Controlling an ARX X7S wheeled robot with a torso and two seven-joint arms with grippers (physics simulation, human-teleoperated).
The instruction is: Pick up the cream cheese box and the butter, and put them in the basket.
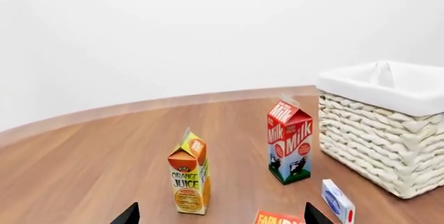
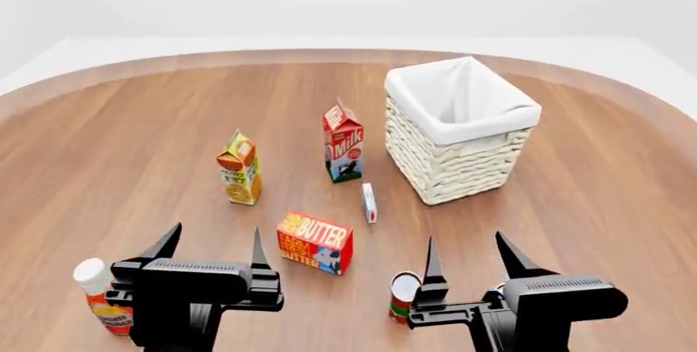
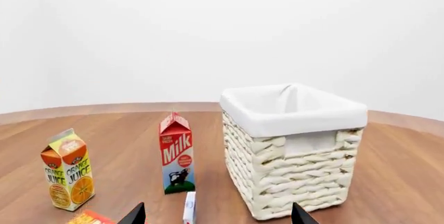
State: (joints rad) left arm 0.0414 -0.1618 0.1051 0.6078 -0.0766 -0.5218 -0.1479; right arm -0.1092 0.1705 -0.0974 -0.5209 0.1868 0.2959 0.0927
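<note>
My left end effector (image 2: 212,247) hangs open and empty over the tabletop (image 2: 130,123). The butter (image 2: 315,242) lies between my 2 arms, the cream cheese box (image 2: 370,202) just beyond, near the basket (image 2: 461,129). My right end effector (image 2: 468,256) gapes empty too.

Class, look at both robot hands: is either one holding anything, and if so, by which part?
Nothing is held. The left hand and right hand are both open and empty.
</note>
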